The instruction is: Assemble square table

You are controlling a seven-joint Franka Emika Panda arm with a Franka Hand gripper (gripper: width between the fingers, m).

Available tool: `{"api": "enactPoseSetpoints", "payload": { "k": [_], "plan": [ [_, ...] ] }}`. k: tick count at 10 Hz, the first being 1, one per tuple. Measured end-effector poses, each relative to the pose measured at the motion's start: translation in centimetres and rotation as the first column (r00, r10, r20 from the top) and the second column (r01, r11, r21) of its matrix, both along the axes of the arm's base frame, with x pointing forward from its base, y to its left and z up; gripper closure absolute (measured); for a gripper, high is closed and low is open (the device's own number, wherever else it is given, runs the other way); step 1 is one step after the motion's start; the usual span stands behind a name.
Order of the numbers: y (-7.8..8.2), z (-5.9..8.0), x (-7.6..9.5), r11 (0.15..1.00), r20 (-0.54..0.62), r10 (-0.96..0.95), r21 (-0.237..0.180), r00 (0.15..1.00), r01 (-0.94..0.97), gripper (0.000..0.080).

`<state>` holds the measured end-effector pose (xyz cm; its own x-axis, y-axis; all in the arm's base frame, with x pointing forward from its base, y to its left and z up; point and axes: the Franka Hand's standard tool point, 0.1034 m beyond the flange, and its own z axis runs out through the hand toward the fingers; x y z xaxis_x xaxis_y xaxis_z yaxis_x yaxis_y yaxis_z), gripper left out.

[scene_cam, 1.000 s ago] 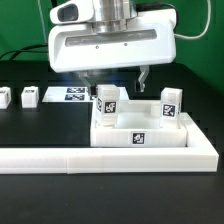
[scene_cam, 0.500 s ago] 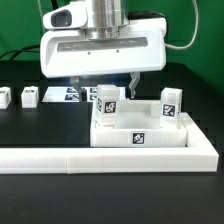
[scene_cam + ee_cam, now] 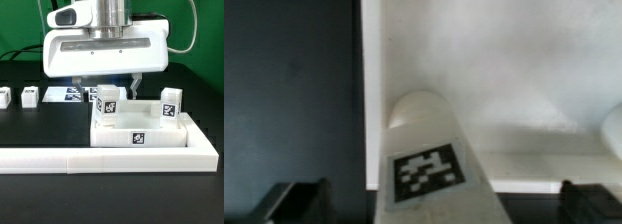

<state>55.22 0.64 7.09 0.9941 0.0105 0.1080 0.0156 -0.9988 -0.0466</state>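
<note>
Leg blocks (image 3: 30, 97) loose on black table (image 3: 40, 125) at the exterior view's left, marker board (image 3: 68, 93) beside them, gripper (image 3: 112, 86) with jaws parted astride upright leg (image 3: 107, 100), gripping nothing, square slab (image 3: 115, 135) beneath, against white rail (image 3: 60, 158), second leg (image 3: 172, 103) standing on slab toward the exterior view's right.

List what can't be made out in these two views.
- Exterior view: end effector tips, blurry, one on each side of the standing leg.
- Exterior view: leftmost leg block, cut off by the edge.
- Wrist view: the leg's near end, cut off by the picture edge.
- Exterior view: marker board, partly behind the leg.
</note>
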Motion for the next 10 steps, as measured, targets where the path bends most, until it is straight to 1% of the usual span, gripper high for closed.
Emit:
{"api": "enactPoseSetpoints", "payload": {
  "k": [1, 2, 3, 6, 7, 8, 9, 10],
  "plan": [
    [-0.12, -0.02, -0.01, 1.0, 0.0, -0.004, 0.0, 1.0, 0.004, 0.0284],
    [-0.09, -0.02, -0.01, 1.0, 0.0, -0.004, 0.0, 1.0, 0.004, 0.0435],
    [-0.1, -0.02, -0.01, 1.0, 0.0, -0.004, 0.0, 1.0, 0.004, 0.0511],
    [-0.12, -0.08, -0.02, 0.999, -0.002, -0.044, 0.007, 0.999, 0.044, 0.051],
    [-0.21, -0.09, 0.08, 0.992, 0.002, -0.128, 0.017, 0.992, 0.127, 0.051],
    [0.0, -0.12, 0.06, 0.967, 0.0, -0.252, 0.033, 0.968, 0.252, 0.051],
    [0.29, -0.15, 0.04, 0.935, 0.001, -0.351, 0.043, 0.936, 0.351, 0.051],
    [0.41, -0.19, -0.02, 0.883, 0.0, -0.466, 0.055, 0.885, 0.466, 0.0509]
  ]
}}
